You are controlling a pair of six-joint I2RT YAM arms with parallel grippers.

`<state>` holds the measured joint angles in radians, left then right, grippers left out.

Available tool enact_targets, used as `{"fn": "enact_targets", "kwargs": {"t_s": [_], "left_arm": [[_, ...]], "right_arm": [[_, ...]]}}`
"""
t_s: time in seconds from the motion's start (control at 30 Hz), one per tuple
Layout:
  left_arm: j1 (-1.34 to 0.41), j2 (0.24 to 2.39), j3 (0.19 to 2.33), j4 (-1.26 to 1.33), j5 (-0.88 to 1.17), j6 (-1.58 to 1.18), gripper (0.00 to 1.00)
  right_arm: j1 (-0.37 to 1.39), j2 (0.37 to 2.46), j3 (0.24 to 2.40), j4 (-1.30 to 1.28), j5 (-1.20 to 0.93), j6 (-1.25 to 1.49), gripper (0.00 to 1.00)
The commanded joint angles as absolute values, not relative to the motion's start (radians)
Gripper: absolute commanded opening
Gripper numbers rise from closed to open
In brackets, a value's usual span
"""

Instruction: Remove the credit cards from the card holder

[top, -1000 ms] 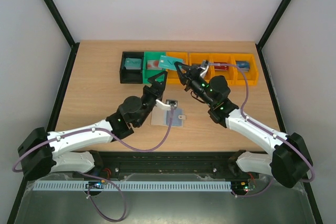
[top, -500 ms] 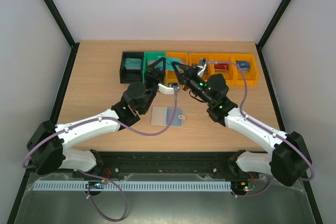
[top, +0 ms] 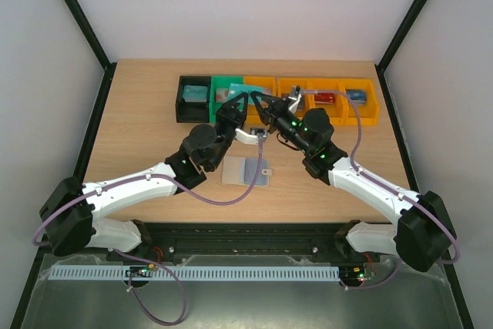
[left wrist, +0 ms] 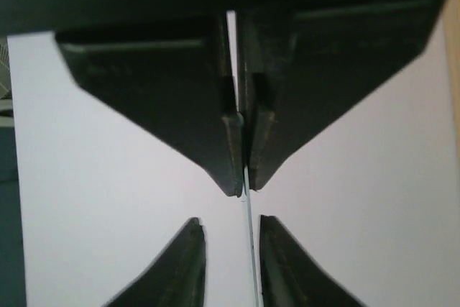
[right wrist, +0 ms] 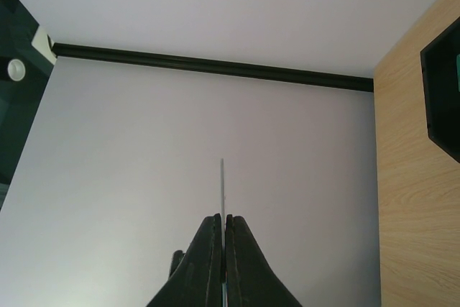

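Note:
A teal credit card (top: 243,88) hangs in the air over the bins, with my right gripper (top: 256,99) shut on it. In the right wrist view the card (right wrist: 222,185) stands edge-on out of the shut gripper (right wrist: 223,217). My left gripper (top: 242,102) faces it from the left. In the left wrist view its jaws (left wrist: 230,222) straddle the card's thin edge (left wrist: 249,249), still a little apart, so it is open. The right gripper's fingers (left wrist: 287,106) clamp the card just above. The card holder (top: 246,171) lies open and flat on the table, with no gripper near it.
A row of bins stands at the back: a black bin (top: 182,100), a green bin (top: 219,82) and orange bins (top: 370,105). Several hold cards, among them a red one (top: 325,99) and a blue one (top: 355,95). Black frame posts stand at both sides.
My left arm has shifted slightly beside the card in the right gripper. Its jaws have narrowed round the card. The right arm has barely moved.

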<state>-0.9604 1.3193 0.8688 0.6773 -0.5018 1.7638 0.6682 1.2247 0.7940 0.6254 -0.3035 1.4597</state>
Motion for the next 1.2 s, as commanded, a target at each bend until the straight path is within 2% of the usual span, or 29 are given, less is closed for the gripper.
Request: {"fn": "enact_targets", "kwargs": {"t_s": [0.0, 0.07, 0.27, 0.3, 0.33, 0.47, 0.53, 0.67, 0.8, 0.93, 1.17], "left_arm": [[-0.972, 1.313, 0.859, 0.710, -0.491, 1.765, 0.17], [-0.975, 1.312, 0.854, 0.710, -0.492, 1.767, 0.04], [-0.972, 1.300, 0.871, 0.641, -0.512, 1.711, 0.02], [-0.964, 1.294, 0.885, 0.596, -0.516, 1.682, 0.02], [-0.952, 1.285, 0.901, 0.533, -0.515, 1.648, 0.02], [-0.850, 1.251, 1.011, 0.147, -0.439, 1.449, 0.02], [-0.766, 1.255, 1.107, -0.066, -0.353, 1.349, 0.02], [-0.551, 1.341, 1.331, -0.449, -0.144, 1.226, 0.02], [-0.372, 1.487, 1.526, -0.666, -0.015, 1.207, 0.02], [-0.262, 1.623, 1.695, -0.784, 0.100, 1.243, 0.02], [-0.171, 1.838, 1.869, -0.799, 0.205, 1.344, 0.02]], "right_arm": [[0.675, 1.220, 0.830, 0.629, -0.299, 1.443, 0.02], [0.675, 1.221, 0.829, 0.630, -0.299, 1.443, 0.02], [0.674, 1.215, 0.827, 0.625, -0.283, 1.427, 0.02], [0.673, 1.211, 0.826, 0.618, -0.273, 1.418, 0.06], [0.673, 1.205, 0.824, 0.609, -0.262, 1.408, 0.14], [0.650, 1.174, 0.829, 0.544, -0.235, 1.319, 0.79], [0.613, 1.158, 0.838, 0.504, -0.246, 1.253, 1.00], [0.557, 1.126, 0.870, 0.405, -0.246, 1.116, 0.99], [0.524, 1.110, 0.899, 0.316, -0.240, 1.025, 0.99], [0.510, 1.094, 0.901, 0.279, -0.225, 0.984, 0.99], [0.506, 1.076, 0.885, 0.245, -0.164, 0.964, 0.99]]}}
